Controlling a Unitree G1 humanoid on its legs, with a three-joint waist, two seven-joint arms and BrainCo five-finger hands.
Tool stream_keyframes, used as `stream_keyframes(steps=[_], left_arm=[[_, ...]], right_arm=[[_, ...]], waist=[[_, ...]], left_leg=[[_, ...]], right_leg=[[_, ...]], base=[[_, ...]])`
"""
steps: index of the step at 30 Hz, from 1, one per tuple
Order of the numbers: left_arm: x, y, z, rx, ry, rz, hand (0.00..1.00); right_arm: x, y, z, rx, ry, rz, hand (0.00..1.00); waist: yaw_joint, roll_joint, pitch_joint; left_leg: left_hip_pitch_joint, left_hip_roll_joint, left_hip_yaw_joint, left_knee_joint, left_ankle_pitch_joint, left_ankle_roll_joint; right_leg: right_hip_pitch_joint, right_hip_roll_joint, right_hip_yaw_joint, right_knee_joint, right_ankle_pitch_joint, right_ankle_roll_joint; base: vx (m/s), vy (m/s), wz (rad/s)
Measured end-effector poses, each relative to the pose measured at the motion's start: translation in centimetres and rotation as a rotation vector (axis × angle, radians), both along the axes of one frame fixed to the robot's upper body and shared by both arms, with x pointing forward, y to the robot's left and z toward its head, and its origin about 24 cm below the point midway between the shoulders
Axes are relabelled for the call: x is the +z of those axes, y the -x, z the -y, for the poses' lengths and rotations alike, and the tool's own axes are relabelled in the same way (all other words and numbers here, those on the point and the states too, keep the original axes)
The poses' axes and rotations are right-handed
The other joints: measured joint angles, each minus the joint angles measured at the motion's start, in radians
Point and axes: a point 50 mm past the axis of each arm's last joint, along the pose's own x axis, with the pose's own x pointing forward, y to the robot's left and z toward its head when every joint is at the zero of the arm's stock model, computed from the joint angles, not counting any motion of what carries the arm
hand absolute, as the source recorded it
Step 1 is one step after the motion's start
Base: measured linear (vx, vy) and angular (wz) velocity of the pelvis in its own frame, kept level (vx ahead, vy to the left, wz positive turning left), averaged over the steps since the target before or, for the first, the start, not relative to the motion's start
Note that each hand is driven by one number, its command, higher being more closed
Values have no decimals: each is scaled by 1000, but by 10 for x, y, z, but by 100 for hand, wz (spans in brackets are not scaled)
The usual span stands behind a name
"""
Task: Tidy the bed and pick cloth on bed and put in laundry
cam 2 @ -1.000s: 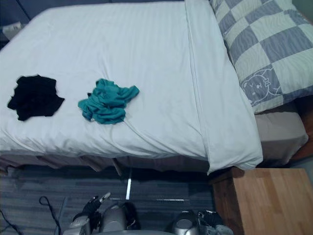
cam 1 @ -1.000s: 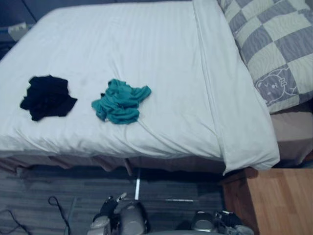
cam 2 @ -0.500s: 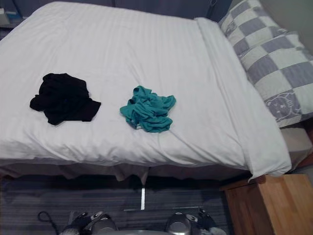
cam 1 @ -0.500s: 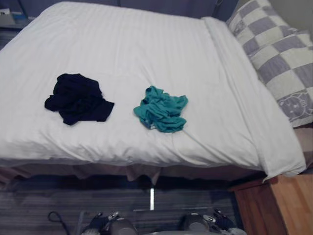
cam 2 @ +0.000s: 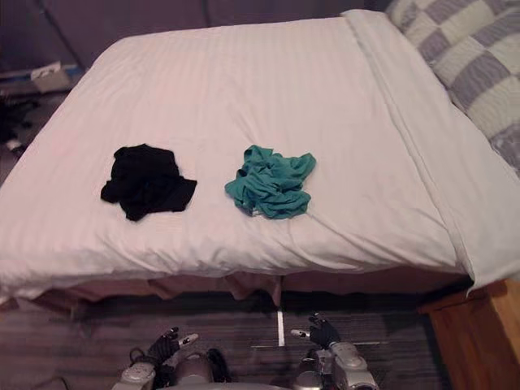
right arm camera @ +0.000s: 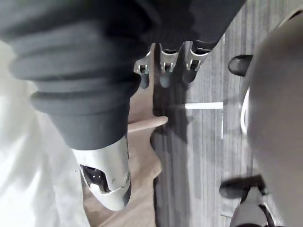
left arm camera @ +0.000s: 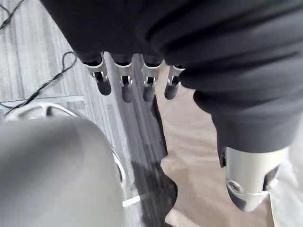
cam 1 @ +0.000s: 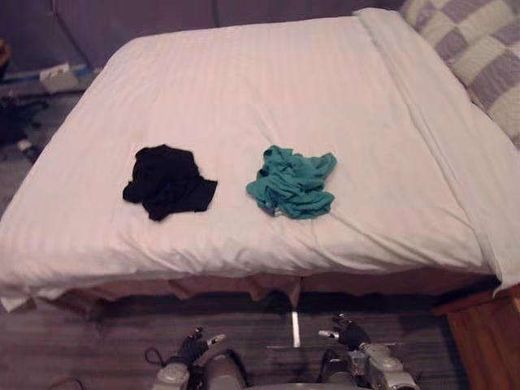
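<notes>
A crumpled teal cloth [cam 1: 293, 182] lies near the middle of the white bed [cam 1: 244, 89], close to its front edge. To its left lies a bunched black cloth [cam 1: 167, 180]. Both hands hang low over the floor in front of the bed, far from the clothes. My left hand [cam 1: 193, 348] shows at the bottom left, its fingers [left arm camera: 124, 83] straight and holding nothing. At the bottom right my right hand [cam 2: 322, 332] is the same, with straight fingers [right arm camera: 164, 66] over the floor.
A grey and cream checked pillow [cam 1: 479, 57] lies at the bed's right end. A wooden bedside cabinet [cam 2: 479, 333] stands at the lower right. A small white box [cam 1: 58, 76] sits on the floor past the bed's far left corner.
The camera has swung left, so the whole picture has shifted right and the pillow and cabinet are near the edge. The clothes lie as before. Both hands now show more at the bottom.
</notes>
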Motion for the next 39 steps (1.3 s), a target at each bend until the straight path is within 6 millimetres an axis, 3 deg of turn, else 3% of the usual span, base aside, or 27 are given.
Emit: stream_keyframes(steps=[3,4,6,7,8,10,11,13,16,19,22,24,25,26,27,29,31,33,35,37,38,39], left_arm=[[-3,0,26,-76,41,-11,0],[-3,-3,29,-118,32,-23,0],[-2,-6,19,-120,-2,-43,0],[-3,-4,11,-112,-21,-60,0],[-3,-4,10,-99,-17,-66,0],[-3,-3,10,-114,-25,-86,0],[-3,-5,15,-149,-25,-89,0],[-3,-9,26,-206,-24,-96,0],[-6,-4,40,-210,7,-106,0],[-7,-1,36,-118,-5,-120,0],[-11,11,17,117,-8,-159,0],[-11,27,-14,297,-76,-181,0],[-10,31,-24,339,-98,-184,0],[-8,47,-49,433,-157,-198,0],[-7,52,-58,465,-177,-198,0],[7,67,-102,607,-291,-157,0],[21,66,-131,668,-370,-92,0],[54,51,-173,668,-510,71,0],[78,30,-190,630,-597,206,0],[113,-15,-193,571,-661,433,0],[126,-32,-191,538,-675,513,0],[151,-62,-182,449,-702,642,0]], right_arm=[[-1,2,12,27,61,-33,0],[-3,6,11,32,66,-56,0],[-6,6,-8,86,16,-62,0],[-7,5,-24,163,-11,-58,0],[-5,1,-29,206,-13,-44,0],[-2,-6,-39,273,-21,-22,0],[-1,-6,-42,284,-26,-14,0],[3,-11,-42,288,-23,24,0],[1,-4,-43,282,-20,23,0],[-2,-2,-40,225,6,-8,0],[-8,8,-11,2,80,-62,0],[-10,28,26,-225,178,-114,0],[-10,34,36,-281,204,-127,0],[-6,44,65,-393,285,-138,0],[-2,46,76,-425,315,-134,0],[26,46,137,-557,486,-66,0],[52,41,173,-581,618,4,0],[85,19,195,-537,770,132,0],[103,-1,197,-476,851,217,0],[129,-33,190,-362,957,347,0],[138,-45,184,-323,979,397,0],[154,-69,172,-240,1026,480,0]], waist=[[-3,27,-13],[-1,12,-15],[19,-18,-28],[41,-22,-30],[45,-21,-31],[40,-19,-32],[23,-11,-34],[-13,-6,-35],[-2,14,-48],[6,15,-50],[17,14,-54],[29,5,-61],[29,1,-63],[30,-7,-68],[30,-10,-70],[28,-3,-81],[27,13,-91],[29,10,-96],[28,12,-101],[28,18,-102],[29,19,-104],[29,23,-105]], left_leg=[[77,5,-62,-35,1,-2],[115,-19,-19,-13,-55,-129],[126,-34,60,11,-84,-110],[161,-27,118,-7,-92,-99],[173,-29,148,-17,-92,-94],[165,-46,154,-37,-79,-80],[154,-56,129,-67,-58,-68],[136,-87,49,-142,-1,-55],[138,-93,14,-186,30,-48],[156,-100,2,-216,63,-47],[176,-108,4,-218,64,-47],[177,-110,-9,-219,68,-53],[177,-111,-15,-219,70,-53],[181,-113,-19,-221,78,-51],[182,-114,-19,-223,83,-50],[192,-125,-22,-274,114,-44],[194,-127,-33,-310,117,-47],[182,-131,-39,-313,108,-47],[165,-135,-46,-318,108,-47],[142,-151,-61,-319,108,-48],[135,-157,-64,-318,108,-48],[124,-164,-64,-318,108,-48]], right_leg=[[-20,-22,77,7,17,83],[-11,-69,106,-5,42,122],[-22,-90,-1,1,95,67],[-26,-74,-155,34,91,-3],[-29,-66,-214,46,93,-37],[-36,-3,-209,44,57,-8],[-36,56,-131,37,8,-3],[-18,119,6,-6,-20,-27],[9,120,-42,-25,-16,-25],[34,120,-50,-27,-18,-23],[53,112,-48,-33,-18,-23],[70,109,-60,-41,-17,-22],[78,108,-64,-45,-17,-22],[88,106,-68,-46,-17,-22],[89,105,-68,-46,-17,-22],[86,101,-79,-48,-16,-20],[82,104,-94,-54,-16,-22],[76,106,-93,-66,-13,-15],[71,107,-89,-82,-12,-16],[63,102,-75,-96,-12,-16],[57,100,-65,-97,-12,-16],[47,96,-55,-98,-12,-16]], base=[[44,547,-71],[4,525,-81],[-8,355,-98],[31,265,-108],[43,249,-102],[37,172,-30],[48,101,45],[46,16,106],[68,-17,59],[50,-11,26],[6,4,-1],[-10,12,20],[-19,3,30],[-26,3,20],[-56,5,13],[-95,4,17],[-154,36,26],[-172,45,17],[-103,28,18],[-74,54,21],[-65,78,16],[-33,73,7]])
